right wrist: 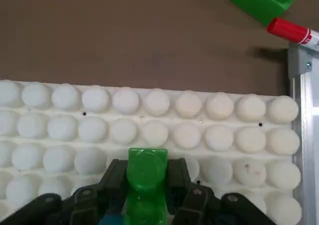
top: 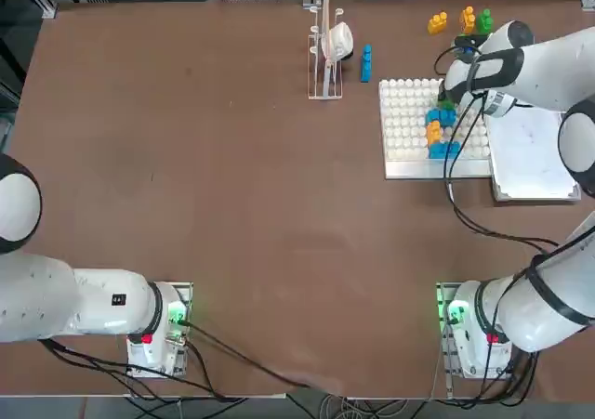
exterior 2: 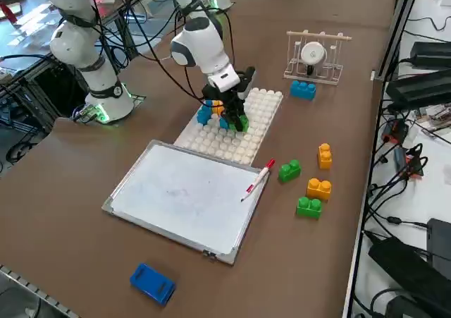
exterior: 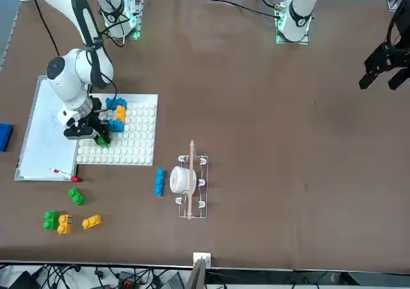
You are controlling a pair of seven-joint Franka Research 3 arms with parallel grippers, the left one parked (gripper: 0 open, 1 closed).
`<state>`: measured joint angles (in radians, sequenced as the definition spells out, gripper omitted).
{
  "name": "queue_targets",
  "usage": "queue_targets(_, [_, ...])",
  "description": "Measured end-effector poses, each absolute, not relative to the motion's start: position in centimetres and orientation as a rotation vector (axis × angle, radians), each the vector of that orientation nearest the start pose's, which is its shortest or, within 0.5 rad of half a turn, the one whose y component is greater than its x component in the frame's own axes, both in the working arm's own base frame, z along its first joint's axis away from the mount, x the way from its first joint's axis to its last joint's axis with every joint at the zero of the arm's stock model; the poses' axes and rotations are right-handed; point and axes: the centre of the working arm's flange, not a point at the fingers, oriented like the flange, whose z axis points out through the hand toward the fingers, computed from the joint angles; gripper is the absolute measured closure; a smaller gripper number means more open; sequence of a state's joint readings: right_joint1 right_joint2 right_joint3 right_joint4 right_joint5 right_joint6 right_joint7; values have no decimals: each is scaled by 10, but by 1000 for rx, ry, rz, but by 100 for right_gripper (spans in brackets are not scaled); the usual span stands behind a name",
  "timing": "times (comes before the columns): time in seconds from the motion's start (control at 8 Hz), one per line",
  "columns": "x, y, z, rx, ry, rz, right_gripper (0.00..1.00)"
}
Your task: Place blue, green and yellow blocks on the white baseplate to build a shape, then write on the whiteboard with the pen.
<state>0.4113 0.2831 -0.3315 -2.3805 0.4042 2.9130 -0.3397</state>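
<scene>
My right gripper (right wrist: 147, 174) is shut on a green block (right wrist: 146, 161) down at the studs of the white baseplate (right wrist: 149, 105), near the edge next to the whiteboard (exterior 2: 183, 194). Whether the block is seated on the studs I cannot tell. From the side, the gripper (exterior 2: 238, 119) stands upright over the plate (exterior 2: 262, 106). Blue blocks (exterior: 115, 102) and an orange-yellow block (exterior: 120, 114) sit on the plate right beside it. The pen (exterior 2: 257, 180) lies across the whiteboard's corner. In the top view my arm covers the gripper.
Loose green (exterior 2: 289, 170) and orange-yellow blocks (exterior 2: 324, 156) lie on the table past the pen. A blue block (exterior 2: 303, 89) sits by a small rack (exterior 2: 313, 53) holding a white object. A chunky blue oblong (exterior 2: 152, 283) lies beyond the whiteboard's other end.
</scene>
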Motion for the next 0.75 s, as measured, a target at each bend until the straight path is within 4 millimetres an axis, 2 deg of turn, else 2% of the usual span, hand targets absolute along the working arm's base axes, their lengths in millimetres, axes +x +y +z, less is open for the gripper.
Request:
queue_targets(0.62, [527,16,236,-3093,-98,-435,58])
queue_targets(0.75, [524,16,228,-3101,-97,-416,58])
